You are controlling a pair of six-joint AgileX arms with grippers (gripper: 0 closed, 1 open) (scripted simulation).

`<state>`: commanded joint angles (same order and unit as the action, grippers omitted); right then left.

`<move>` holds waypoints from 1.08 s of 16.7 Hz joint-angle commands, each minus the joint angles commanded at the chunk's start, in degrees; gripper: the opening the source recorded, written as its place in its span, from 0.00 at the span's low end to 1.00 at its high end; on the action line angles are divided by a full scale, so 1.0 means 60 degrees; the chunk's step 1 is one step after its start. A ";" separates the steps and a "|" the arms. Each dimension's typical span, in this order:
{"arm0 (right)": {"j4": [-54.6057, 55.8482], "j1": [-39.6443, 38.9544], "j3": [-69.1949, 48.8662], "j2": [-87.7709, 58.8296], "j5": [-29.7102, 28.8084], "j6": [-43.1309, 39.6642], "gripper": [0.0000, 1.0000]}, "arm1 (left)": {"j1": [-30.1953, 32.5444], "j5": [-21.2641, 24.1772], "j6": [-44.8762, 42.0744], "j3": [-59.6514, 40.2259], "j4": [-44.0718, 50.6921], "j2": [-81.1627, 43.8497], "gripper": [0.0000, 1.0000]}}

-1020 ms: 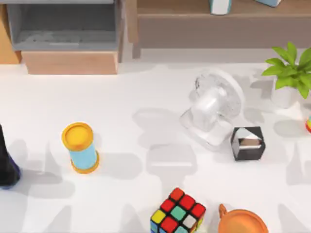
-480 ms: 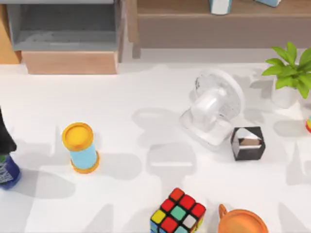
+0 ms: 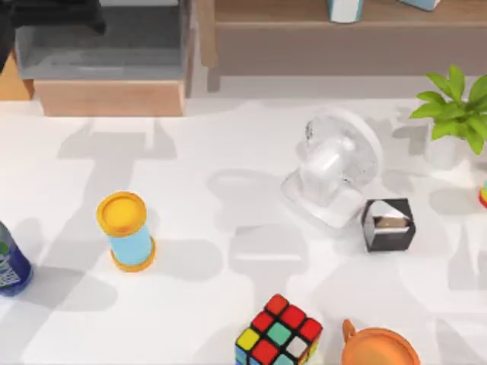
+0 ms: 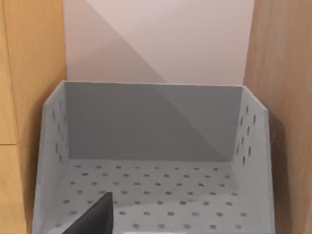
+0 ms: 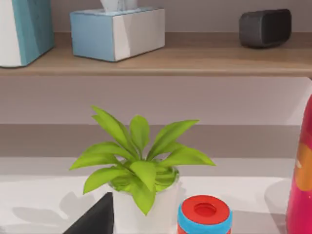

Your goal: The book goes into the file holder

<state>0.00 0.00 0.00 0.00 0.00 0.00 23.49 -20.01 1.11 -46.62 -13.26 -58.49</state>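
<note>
Left arm: a matt black, blocky shape with squared edges, seen from above at the far left corner of the table; no cables, screws or markings could be made out on it.
Left gripper finger: a dark charcoal wedge in the left wrist view, flat-faced, with one straight upright edge and one sloping edge; its surface was plain and unmarked.
Right gripper finger: the same dark charcoal wedge shape in the right wrist view, smooth and matt, without lettering or fasteners showing.
Overall finish: uniformly dark, near black, without coloured accents.
</note>
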 joint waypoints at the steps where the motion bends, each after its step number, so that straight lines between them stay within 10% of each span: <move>1: 0.0000 0.0000 0.0000 0.0000 0.0000 0.0000 1.00 | 0.0370 -0.0332 0.0000 -0.0835 -0.0206 -0.1045 1.00; 11: 0.0000 0.0000 0.0000 0.0000 0.0000 0.0000 1.00 | 0.3329 -0.3263 -0.0161 -0.8826 -0.1941 -1.0883 1.00; 18: 0.0000 0.0000 0.0000 0.0000 0.0000 0.0000 1.00 | 0.4069 -0.4202 -0.0300 -1.1665 -0.2431 -1.4088 1.00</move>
<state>0.00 0.00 0.00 0.00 0.00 0.00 47.91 -45.22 -0.68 -116.61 -27.84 -143.01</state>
